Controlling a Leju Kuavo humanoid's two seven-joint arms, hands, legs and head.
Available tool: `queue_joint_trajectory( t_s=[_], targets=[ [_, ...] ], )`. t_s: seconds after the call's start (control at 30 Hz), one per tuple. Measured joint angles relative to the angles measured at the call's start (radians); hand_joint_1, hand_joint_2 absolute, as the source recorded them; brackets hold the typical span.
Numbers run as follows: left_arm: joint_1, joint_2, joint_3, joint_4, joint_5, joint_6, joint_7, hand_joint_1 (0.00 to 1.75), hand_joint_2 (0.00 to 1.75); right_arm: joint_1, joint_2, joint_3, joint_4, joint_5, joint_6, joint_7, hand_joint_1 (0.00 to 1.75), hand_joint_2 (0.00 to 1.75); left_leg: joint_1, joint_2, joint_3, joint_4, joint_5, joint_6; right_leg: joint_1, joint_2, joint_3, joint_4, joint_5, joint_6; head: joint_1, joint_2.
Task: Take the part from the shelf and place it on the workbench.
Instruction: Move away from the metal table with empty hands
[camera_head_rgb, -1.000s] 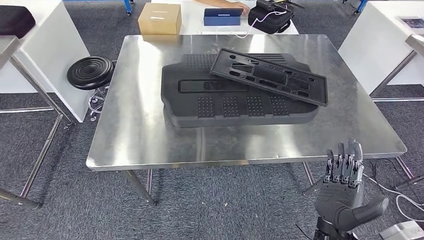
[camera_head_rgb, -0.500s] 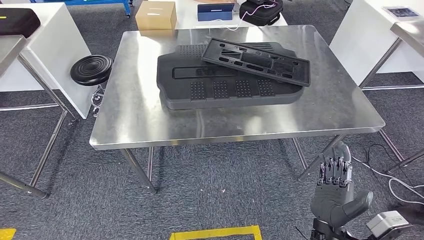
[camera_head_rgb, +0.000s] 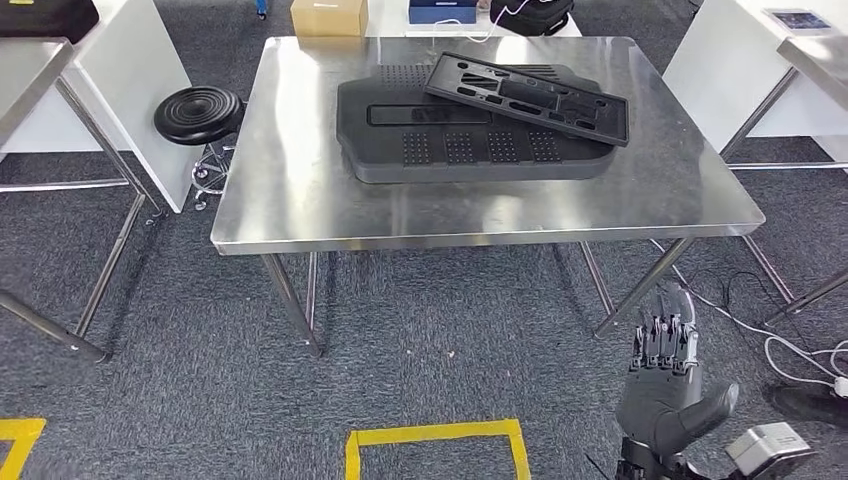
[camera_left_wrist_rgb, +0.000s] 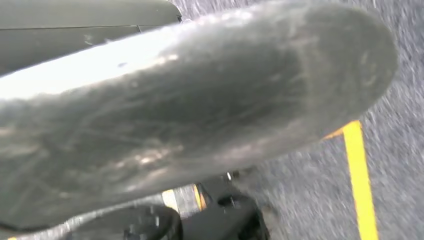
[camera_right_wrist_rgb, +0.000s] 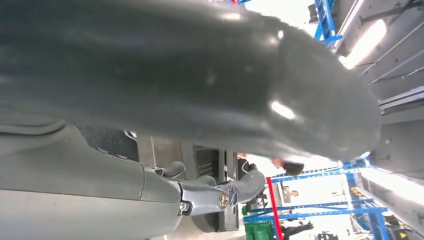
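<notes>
A steel workbench (camera_head_rgb: 300, 190) stands ahead of me in the head view. On it lies a large black moulded part (camera_head_rgb: 470, 150). A flatter black frame part (camera_head_rgb: 527, 98) rests slantwise on top of it, toward the far right. My right hand (camera_head_rgb: 665, 385) hangs low at the right, below and in front of the bench's near right corner. Its fingers are straight and apart, the thumb is out, and it holds nothing. The right wrist view is close on its thumb (camera_right_wrist_rgb: 190, 75). My left hand's grey thumb (camera_left_wrist_rgb: 175, 110) is a blur in the left wrist view, and its fingers are hidden.
A black stool (camera_head_rgb: 198, 113) stands left of the bench, beside a white table (camera_head_rgb: 140, 60). Another white table (camera_head_rgb: 720, 60) is at the right. Yellow floor tape (camera_head_rgb: 435, 435) marks the carpet near me. Cables (camera_head_rgb: 790, 345) and a grey box (camera_head_rgb: 768, 450) lie at the lower right.
The whole picture has shifted: the camera has drawn back from the bench, and more floor and yellow tape show. The parts lie as before. My right hand stays low and spread.
</notes>
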Motion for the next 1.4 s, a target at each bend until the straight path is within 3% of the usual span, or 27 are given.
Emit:
queue_joint_trajectory(
  t_s=[0.07, 0.1, 0.13, 0.17, 0.23, 0.3, 0.37, 0.43, 0.47, 0.5, 0.57, 0.6, 0.63, 0.67, 0.73, 0.8, 0.87, 0.93, 0.97, 1.03, 1.1, 1.13, 1.17, 1.2, 1.27, 1.33, 1.4],
  targets=[
    [-0.001, 0.0, 0.001, 0.0, 0.0, 0.0, 0.0, 0.0, 0.0, 0.001, 0.0, 0.0, 0.0, 0.0, 0.0, 0.0, 0.0, 0.0, -0.004, 0.001, -0.034, 0.0, 0.026, 0.009, 0.001, 0.001, -0.035, 0.125, -0.088, -0.012, 0.003, 0.0],
    [0.0, 0.0, 0.001, 0.0, 0.0, 0.0, 0.0, 0.0, 0.0, 0.001, -0.001, 0.0, 0.0, 0.0, 0.0, 0.0, 0.0, 0.0, -0.006, 0.003, -0.05, 0.001, 0.04, 0.009, 0.002, 0.002, -0.041, 0.18, -0.109, -0.011, 0.003, 0.0],
    [0.0, 0.0, 0.001, 0.0, 0.0, 0.0, 0.0, 0.0, 0.0, 0.001, -0.001, 0.0, 0.001, 0.0, 0.0, 0.0, 0.0, 0.0, -0.007, 0.004, -0.066, 0.001, 0.054, 0.009, 0.002, 0.002, -0.034, 0.21, -0.108, -0.004, 0.003, 0.0],
    [0.0, 0.0, 0.002, 0.0, 0.0, 0.0, 0.0, 0.0, 0.0, 0.001, -0.001, 0.0, 0.001, 0.0, 0.0, 0.0, 0.0, 0.0, -0.009, 0.005, -0.082, 0.002, 0.068, 0.008, 0.004, 0.002, -0.01, 0.205, -0.09, 0.004, 0.003, 0.0],
    [0.0, -0.001, 0.002, 0.0, 0.0, 0.0, 0.0, 0.0, 0.0, 0.0, -0.001, 0.0, 0.002, 0.0, 0.0, 0.0, 0.0, 0.0, -0.01, 0.005, -0.108, 0.002, 0.096, 0.005, 0.01, 0.002, 0.091, 0.095, -0.053, 0.008, 0.002, 0.0],
    [0.0, -0.003, 0.002, 0.0, 0.0, 0.0, 0.0, 0.0, 0.0, -0.003, -0.001, 0.0, 0.002, 0.001, 0.0, 0.0, 0.0, 0.0, -0.013, 0.005, -0.123, 0.001, 0.12, -0.004, 0.021, 0.001, 0.199, -0.059, -0.062, -0.007, 0.001, 0.0],
    [0.0, -0.004, 0.002, 0.0, 0.0, 0.0, 0.0, 0.0, 0.0, -0.004, -0.001, 0.0, 0.002, 0.003, -0.001, -0.001, 0.0, 0.0, -0.012, 0.007, -0.126, -0.008, 0.146, -0.016, 0.028, 0.001, 0.231, -0.127, -0.074, -0.02, 0.0, 0.0],
    [0.001, -0.003, 0.004, 0.0, -0.001, 0.0, 0.0, 0.0, 0.0, -0.004, -0.001, 0.0, 0.003, 0.012, -0.005, 0.0, 0.0, 0.0, -0.009, 0.008, -0.131, -0.016, 0.155, -0.029, 0.021, 0.0, 0.213, -0.133, -0.052, -0.03, -0.002, 0.0],
    [0.002, -0.003, 0.005, 0.0, -0.002, 0.0, 0.0, 0.0, 0.0, -0.004, -0.001, 0.0, 0.005, 0.025, -0.014, 0.0, 0.0, 0.0, -0.008, 0.006, -0.137, -0.004, 0.131, -0.035, 0.016, -0.001, 0.202, -0.135, -0.037, -0.038, -0.003, 0.0],
    [0.004, -0.003, 0.006, 0.001, -0.004, -0.001, 0.0, 0.0, 0.0, -0.005, 0.0, 0.0, 0.009, 0.048, -0.03, 0.002, 0.0, 0.0, -0.007, 0.005, -0.145, 0.028, 0.087, -0.04, 0.011, -0.001, 0.19, -0.138, -0.022, -0.044, -0.005, 0.0],
    [0.004, -0.003, 0.007, 0.001, -0.009, -0.001, 0.0, 0.0, 0.0, -0.007, 0.0, -0.003, 0.028, 0.114, -0.077, 0.01, 0.0, 0.0, -0.003, 0.003, -0.162, 0.144, -0.022, -0.049, 0.011, -0.003, 0.163, -0.136, 0.001, -0.051, -0.007, 0.0],
    [0.004, -0.003, 0.007, 0.001, -0.012, -0.002, 0.0, 0.0, 0.0, -0.01, 0.0, -0.007, 0.046, 0.143, -0.097, 0.019, 0.0, 0.0, -0.002, 0.003, -0.166, 0.205, -0.05, -0.054, 0.011, -0.003, 0.15, -0.135, 0.012, -0.051, -0.008, 0.0],
    [0.004, -0.003, 0.007, 0.001, -0.015, -0.002, 0.0, 0.0, 0.0, -0.015, 0.0, -0.013, 0.072, 0.163, -0.109, 0.031, 0.0, 0.0, 0.001, 0.003, -0.16, 0.247, -0.053, -0.058, 0.011, -0.004, 0.137, -0.132, 0.024, -0.049, -0.008, 0.0],
    [0.003, -0.003, 0.007, 0.0, -0.018, -0.002, 0.001, 0.0, 0.0, -0.021, 0.0, -0.021, 0.105, 0.177, -0.114, 0.044, 0.0, 0.0, 0.004, 0.003, -0.139, 0.258, -0.034, -0.062, 0.01, -0.005, 0.124, -0.128, 0.034, -0.045, -0.008, 0.0],
    [-0.001, -0.002, 0.007, -0.001, -0.026, -0.002, 0.004, 0.0, 0.0, -0.036, 0.0, -0.043, 0.191, 0.207, -0.121, 0.065, 0.0, 0.0, 0.012, 0.003, -0.054, 0.177, 0.007, -0.07, 0.006, -0.005, 0.094, -0.11, 0.049, -0.034, -0.008, 0.0],
    [-0.007, -0.003, 0.007, -0.002, -0.035, -0.001, 0.009, 0.0, 0.0, -0.06, 0.0, -0.071, 0.292, 0.246, -0.131, 0.076, 0.0, 0.0, 0.013, -0.002, 0.028, 0.055, -0.008, -0.072, 0.008, -0.006, 0.064, -0.089, 0.059, -0.021, -0.009, 0.0],
    [-0.012, -0.004, 0.007, -0.002, -0.045, 0.0, 0.016, 0.0, 0.0, -0.101, 0.0, -0.109, 0.435, 0.307, -0.159, 0.073, 0.0, 0.0, 0.006, -0.007, 0.046, 0.005, -0.03, -0.061, 0.01, -0.006, 0.046, -0.081, 0.073, -0.006, -0.009, 0.0],
    [-0.015, -0.003, 0.007, -0.002, -0.055, 0.001, 0.021, 0.0, 0.0, -0.15, 0.0, -0.156, 0.61, 0.382, -0.2, 0.048, 0.0, 0.0, 0.003, -0.005, 0.028, -0.001, -0.018, -0.036, 0.009, -0.005, 0.033, -0.079, 0.082, 0.009, -0.009, 0.0],
    [-0.016, -0.003, 0.007, -0.002, -0.058, 0.001, 0.023, 0.0, 0.0, -0.17, 0.001, -0.179, 0.696, 0.411, -0.213, 0.029, 0.0, 0.0, 0.003, -0.003, 0.017, -0.003, -0.007, -0.022, 0.007, -0.004, 0.021, -0.066, 0.067, 0.009, -0.007, 0.0],
    [-0.018, -0.003, 0.007, -0.002, -0.062, 0.001, 0.024, 0.0, 0.0, -0.204, 0.002, -0.219, 0.838, 0.436, -0.219, -0.006, 0.0, 0.0, 0.002, -0.002, -0.009, -0.006, 0.016, -0.002, 0.005, 0.0, -0.016, 0.019, -0.008, -0.003, -0.003, 0.0],
    [-0.018, -0.002, 0.007, -0.002, -0.063, 0.001, 0.024, 0.0, 0.0, -0.229, 0.002, -0.245, 0.935, 0.443, -0.219, -0.02, 0.0, 0.0, 0.0, -0.001, -0.042, -0.005, 0.04, 0.003, 0.005, 0.001, -0.052, 0.146, -0.082, -0.009, -0.001, 0.0],
    [-0.018, -0.002, 0.007, -0.002, -0.063, 0.001, 0.024, 0.0, 0.0, -0.239, 0.003, -0.254, 0.971, 0.448, -0.219, -0.02, 0.0, 0.0, -0.001, 0.0, -0.058, -0.005, 0.052, 0.002, 0.005, 0.001, -0.055, 0.189, -0.095, -0.005, -0.001, 0.0],
    [-0.018, -0.002, 0.007, -0.002, -0.065, 0.001, 0.024, 0.0, 0.0, -0.248, 0.003, -0.263, 1.006, 0.459, -0.219, -0.018, 0.0, 0.0, -0.001, 0.001, -0.074, -0.004, 0.064, 0.001, 0.004, 0.001, -0.042, 0.198, -0.088, 0.004, -0.001, 0.0],
    [-0.018, -0.002, 0.007, -0.002, -0.068, 0.001, 0.025, 0.0, 0.0, -0.258, 0.003, -0.272, 1.044, 0.473, -0.218, -0.015, 0.0, 0.0, -0.001, 0.001, -0.089, -0.004, 0.075, -0.002, 0.004, 0.001, -0.009, 0.171, -0.068, 0.014, -0.001, 0.0],
    [-0.018, -0.002, 0.007, -0.002, -0.077, 0.001, 0.025, 0.0, 0.0, -0.291, -0.002, -0.294, 1.143, 0.508, -0.219, -0.013, 0.0, 0.0, -0.001, 0.001, -0.112, -0.003, 0.097, -0.011, 0.005, 0.001, 0.098, 0.033, -0.039, 0.023, -0.001, 0.0],
    [-0.018, -0.003, 0.007, -0.002, -0.086, 0.0, 0.026, 0.0, 0.0, -0.326, -0.016, -0.317, 1.262, 0.527, -0.22, -0.021, 0.0, 0.0, -0.003, 0.002, -0.121, -0.006, 0.117, -0.022, 0.01, 0.004, 0.177, -0.091, -0.047, 0.014, -0.002, 0.0],
    [-0.018, -0.003, 0.007, -0.002, -0.094, -0.001, 0.028, 0.0, 0.0, -0.348, -0.032, -0.348, 1.385, 0.521, -0.213, -0.021, 0.0, 0.0, -0.003, 0.001, -0.12, -0.017, 0.139, -0.035, 0.015, 0.006, 0.185, -0.122, -0.051, 0.001, -0.002, 0.0]
  ],
)
